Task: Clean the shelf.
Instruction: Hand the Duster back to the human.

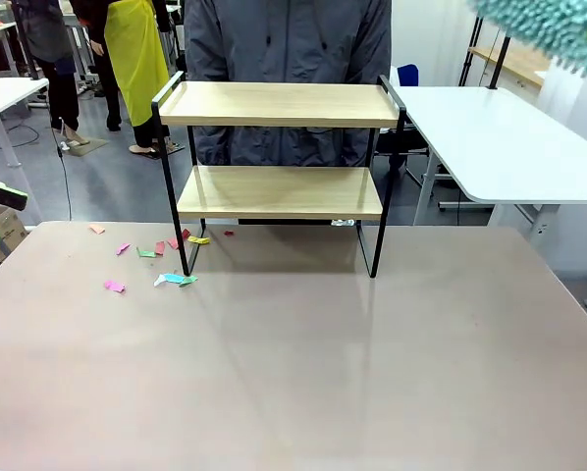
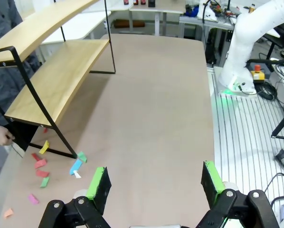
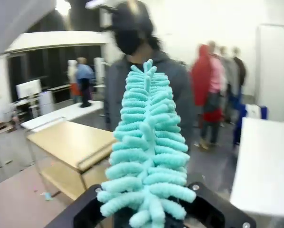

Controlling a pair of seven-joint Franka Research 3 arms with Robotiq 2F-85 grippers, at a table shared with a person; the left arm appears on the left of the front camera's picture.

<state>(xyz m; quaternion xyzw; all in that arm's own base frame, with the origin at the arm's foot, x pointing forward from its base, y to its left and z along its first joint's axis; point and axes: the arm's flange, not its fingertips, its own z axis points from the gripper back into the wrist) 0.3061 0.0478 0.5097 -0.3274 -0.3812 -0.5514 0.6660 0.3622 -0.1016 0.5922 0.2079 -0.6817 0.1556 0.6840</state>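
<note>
At the far left of the front view, the left gripper (image 2: 154, 187) is seen with its green-padded fingers spread wide apart and nothing between them, poised well above the table (image 1: 293, 373) near a scatter of coloured paper scraps (image 1: 156, 257). These scraps are strewn on the table around the shelf's left legs, and both wooden boards are seen bare, so the wiping is judged largely done or about to be finished, with the fallen scraps left to be dealt with. The shelf (image 1: 279, 157) is placed at the far middle of the table, directly in front of a person in a dark jacket (image 1: 289, 44); its long axis runs from left to right across the front view, with the raised black end rails at either end and the open face turned toward the robot. At the upper right, a teal chenille duster (image 3: 146, 156) is clamped by the closed right gripper (image 3: 149, 216), raised well above and to the right of the shelf, its fluffy head pointed away from the wrist toward the person.
</note>
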